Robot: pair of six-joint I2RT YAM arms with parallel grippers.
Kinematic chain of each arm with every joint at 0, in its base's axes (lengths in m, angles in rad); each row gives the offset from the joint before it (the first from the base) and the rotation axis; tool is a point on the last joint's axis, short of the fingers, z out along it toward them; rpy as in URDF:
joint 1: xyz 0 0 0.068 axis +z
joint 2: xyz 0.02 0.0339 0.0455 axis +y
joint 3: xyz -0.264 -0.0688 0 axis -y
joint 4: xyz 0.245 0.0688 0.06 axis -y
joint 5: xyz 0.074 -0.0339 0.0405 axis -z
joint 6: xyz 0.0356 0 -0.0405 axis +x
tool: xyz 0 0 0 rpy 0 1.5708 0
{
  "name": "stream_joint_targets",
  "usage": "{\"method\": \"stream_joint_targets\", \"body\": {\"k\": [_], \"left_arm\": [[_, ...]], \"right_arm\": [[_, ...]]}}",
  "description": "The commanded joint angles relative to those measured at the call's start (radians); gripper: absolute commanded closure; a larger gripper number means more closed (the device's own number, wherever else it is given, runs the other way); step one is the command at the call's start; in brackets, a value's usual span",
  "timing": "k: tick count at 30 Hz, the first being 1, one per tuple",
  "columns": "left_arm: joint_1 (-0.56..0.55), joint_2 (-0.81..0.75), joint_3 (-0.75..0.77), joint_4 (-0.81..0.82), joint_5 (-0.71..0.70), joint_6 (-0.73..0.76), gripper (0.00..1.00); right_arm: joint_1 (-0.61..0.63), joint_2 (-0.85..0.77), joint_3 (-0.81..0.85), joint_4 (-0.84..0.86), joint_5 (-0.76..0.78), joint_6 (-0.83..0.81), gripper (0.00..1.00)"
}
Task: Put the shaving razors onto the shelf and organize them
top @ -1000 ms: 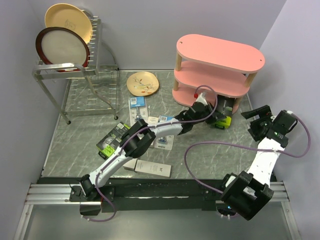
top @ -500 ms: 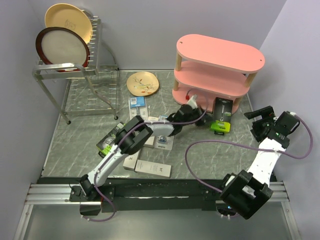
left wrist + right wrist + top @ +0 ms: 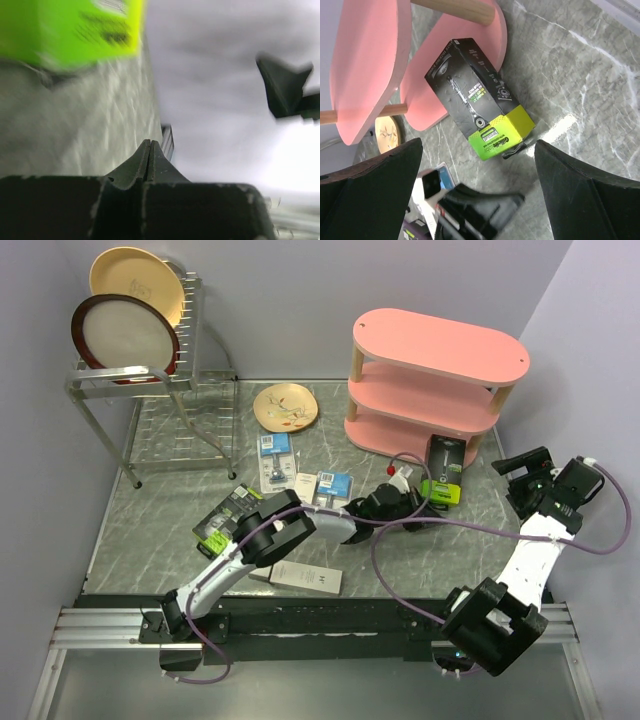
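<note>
The pink shelf point(image 3: 430, 365) stands at the back right. One black-and-lime razor box point(image 3: 444, 470) lies with its black end on the bottom board and its lime end on the table, seen also in the right wrist view point(image 3: 475, 95). My left gripper point(image 3: 420, 512) is shut and empty, just in front of that box; its fingertips point(image 3: 149, 146) are pressed together below the lime box end point(image 3: 70, 30). My right gripper point(image 3: 522, 480) hangs open to the right of the box. Two blue-white blister cards point(image 3: 275, 455) point(image 3: 333, 486), another black-and-lime box point(image 3: 224, 520) and white boxes point(image 3: 305, 578) lie on the table to the left.
A metal dish rack point(image 3: 150, 390) with two plates stands at the back left. A small patterned plate point(image 3: 285, 406) lies beside it. The purple cables of both arms loop over the table in front of the shelf.
My left gripper has left the black-and-lime box at the shelf's bottom board, shut, and drawn back toward the near side. The right gripper has shifted slightly.
</note>
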Motion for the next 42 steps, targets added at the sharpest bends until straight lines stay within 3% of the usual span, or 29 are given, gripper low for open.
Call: {"method": "stream_joint_targets", "body": {"k": [1, 7, 8, 10, 15, 25, 36, 40, 42], "left_arm": [[-0.004, 0.039, 0.080, -0.080, -0.167, -0.192, 0.99], [-0.014, 0.079, 0.132, -0.226, -0.196, -0.289, 0.98], [-0.013, 0.089, 0.143, -0.234, -0.203, -0.298, 0.95], [-0.007, 0.120, 0.185, -0.238, -0.203, -0.312, 0.80], [0.018, 0.189, 0.336, -0.248, -0.258, -0.333, 0.94], [0.094, 0.249, 0.488, -0.251, -0.315, -0.249, 0.88], [0.125, 0.339, 0.682, -0.254, -0.353, -0.165, 0.91], [0.142, 0.277, 0.590, -0.151, -0.222, -0.134, 0.91], [0.162, 0.216, 0.428, -0.061, -0.174, -0.100, 0.92]], "right_arm": [[-0.008, -0.012, 0.027, 0.017, 0.017, -0.025, 0.00], [-0.008, -0.005, 0.040, 0.026, 0.034, -0.024, 0.00], [-0.009, -0.004, 0.043, 0.026, 0.035, -0.024, 0.00], [-0.009, 0.005, 0.060, 0.019, 0.043, -0.034, 0.00], [-0.017, 0.021, 0.126, -0.018, 0.047, -0.082, 0.00], [-0.023, 0.044, 0.142, -0.015, 0.089, -0.091, 0.00], [-0.023, 0.024, 0.140, -0.007, 0.106, -0.120, 0.00], [-0.023, -0.002, 0.102, 0.013, 0.084, -0.125, 0.00], [-0.023, -0.008, 0.073, 0.028, 0.072, -0.119, 0.00]]}}
